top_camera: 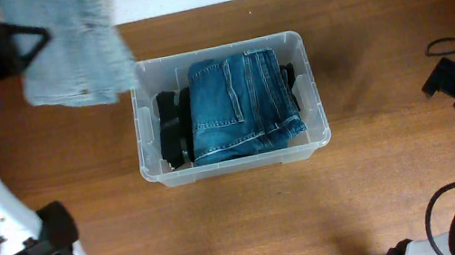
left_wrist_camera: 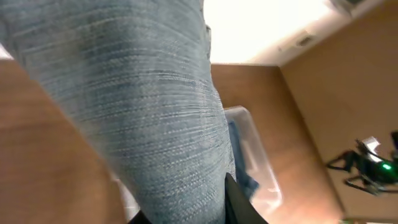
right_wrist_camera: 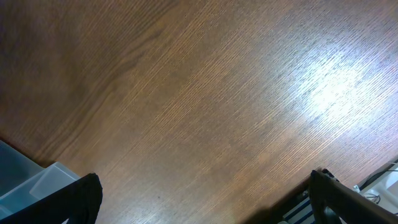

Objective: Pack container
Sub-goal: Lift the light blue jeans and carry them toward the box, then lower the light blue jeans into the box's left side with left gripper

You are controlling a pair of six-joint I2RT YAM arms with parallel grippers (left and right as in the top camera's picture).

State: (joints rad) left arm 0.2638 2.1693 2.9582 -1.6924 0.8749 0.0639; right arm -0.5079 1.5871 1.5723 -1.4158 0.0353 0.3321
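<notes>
My left claw (top_camera: 42,36) is pinching a piece of pale denim (top_camera: 78,50), which hangs down from it. The container (top_camera: 316,95) stands on the surface (top_camera: 361,42) to the right of that claw, between it and my right claw (right_wrist_camera: 204,190).

Only the overhead view clearly shows what lies inside. Folded blue jeans (top_camera: 237,103) fill the middle and the end toward my right claw. Black clothes (top_camera: 172,127) line the end toward my left claw.

My left wrist view is in large part denim weave. Two dark fingers show at its bottom edge, and past the cloth I see a sliver of the container's wall with some blue inside.

My right wrist view shows the right claw spread wide over bare wood, with one container corner just beyond its left finger.

From above, the denim's lower edge overlaps the container's corner nearest my left claw. I cannot tell whether it touches the rim.

Bare wood runs wide between the container and my right claw.
</notes>
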